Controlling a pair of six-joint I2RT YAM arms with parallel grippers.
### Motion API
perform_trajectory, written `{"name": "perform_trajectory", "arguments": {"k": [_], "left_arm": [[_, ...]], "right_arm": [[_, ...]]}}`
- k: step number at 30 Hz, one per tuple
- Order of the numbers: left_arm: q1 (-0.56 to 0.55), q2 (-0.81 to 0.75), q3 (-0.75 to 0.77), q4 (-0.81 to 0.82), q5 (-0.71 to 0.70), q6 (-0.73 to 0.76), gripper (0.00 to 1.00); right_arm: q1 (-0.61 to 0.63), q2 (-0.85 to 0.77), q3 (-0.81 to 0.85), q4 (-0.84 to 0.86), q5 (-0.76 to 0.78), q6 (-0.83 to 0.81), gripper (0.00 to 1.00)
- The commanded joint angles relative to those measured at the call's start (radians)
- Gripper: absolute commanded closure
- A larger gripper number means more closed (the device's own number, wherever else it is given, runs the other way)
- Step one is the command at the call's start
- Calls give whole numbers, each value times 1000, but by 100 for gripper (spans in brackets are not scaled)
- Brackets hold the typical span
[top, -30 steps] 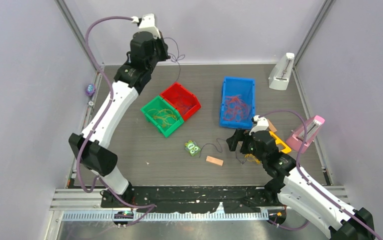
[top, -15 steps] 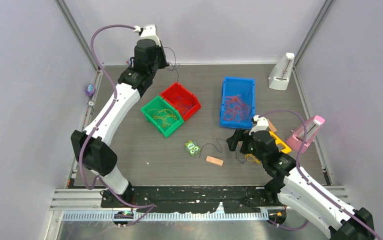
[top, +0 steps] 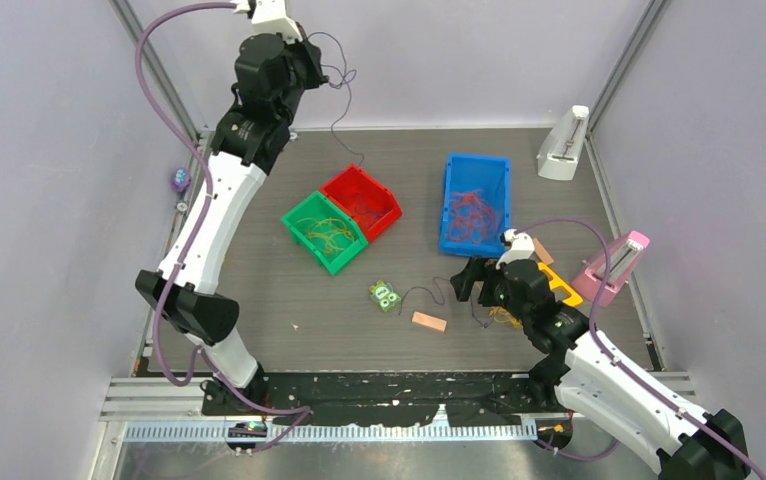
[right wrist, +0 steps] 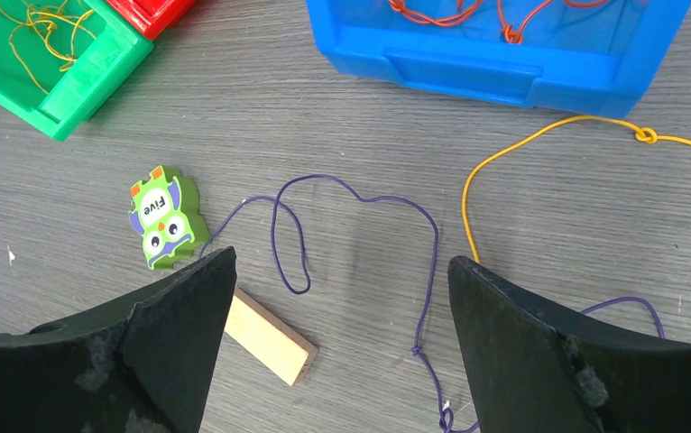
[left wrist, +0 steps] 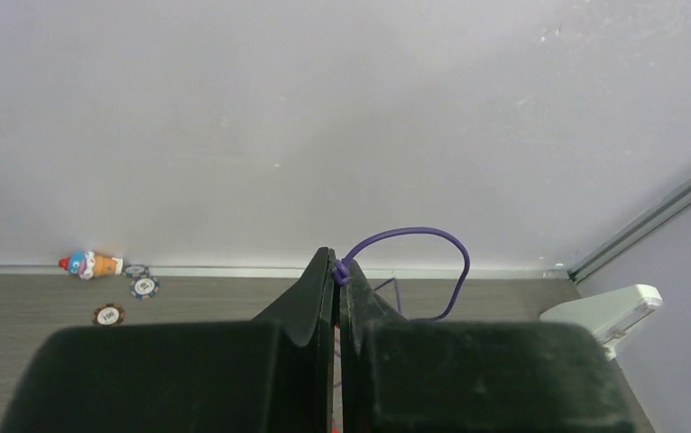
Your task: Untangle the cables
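Up high, a purple cable hangs

The left gripper (left wrist: 335,267) is squeezed shut on a purple cable (left wrist: 446,244). It holds the cable way up so it hangs down toward the red bin (top: 389,218), probably to pull it free from the others. The right gripper (right wrist: 342,271) is wide open and holds nothing. A second purple cable (right wrist: 433,262) lies on the table (right wrist: 234,99) right under it, beside a yellow cable (right wrist: 504,153)

A dark grey, wood-grained tabletop (top: 409,160) fills the middle of the frame, closed in by a plain pale lilac back wall (top: 459,60), left wall (top: 39,220) and right wall (top: 729,150). Slim metal posts (top: 154,75) rise in the upper corners, and a ribbed metal rail (top: 409,430) crosses the bottom. The light is soft and even.
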Motion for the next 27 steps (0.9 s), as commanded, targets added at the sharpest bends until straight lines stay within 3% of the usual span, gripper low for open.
{"name": "perform_trajectory", "arguments": {"k": [1, 13, 27], "left_arm": [[7, -9, -45, 6, -8, 3, 100], [7, -128, -528, 163, 30, -70, 100], [6, -72, -679, 83, 59, -189, 100]], "right_arm": [[4, 5, 11, 47, -2, -1, 8], [4, -4, 8, 40, 0, -8, 8], [5, -35, 1, 18, -1, -3, 8]]}}
